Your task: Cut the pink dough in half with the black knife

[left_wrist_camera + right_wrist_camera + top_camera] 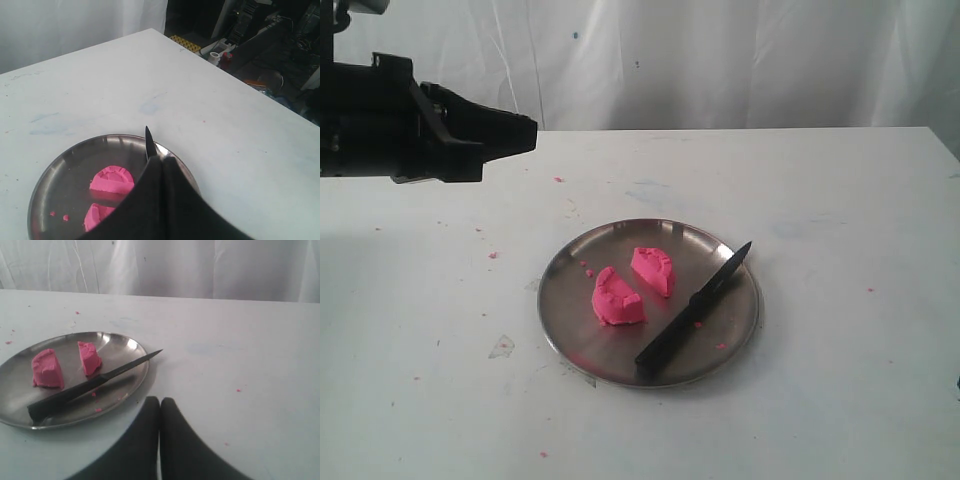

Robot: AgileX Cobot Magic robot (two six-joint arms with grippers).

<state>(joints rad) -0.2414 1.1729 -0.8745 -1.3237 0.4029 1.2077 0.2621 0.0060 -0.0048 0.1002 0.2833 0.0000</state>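
Pink dough (632,285): 2 halves on steel plate (570,320); black knife (694,312) alongside.

Left arm reaches in level above the bench's far left part, left gripper (525,135) raised off the surface, fingers (165,190) pressed together, holding nothing. Right gripper (160,407) also closed and empty, low over the bench; not visible in exterior view.

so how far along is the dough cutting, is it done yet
The cut looks done: the pink dough lies in two separate chunks on the steel plate. The black knife rests on the plate beside them, released. Nothing is in hand: the right gripper has its fingers together, empty. Nothing visible remains.
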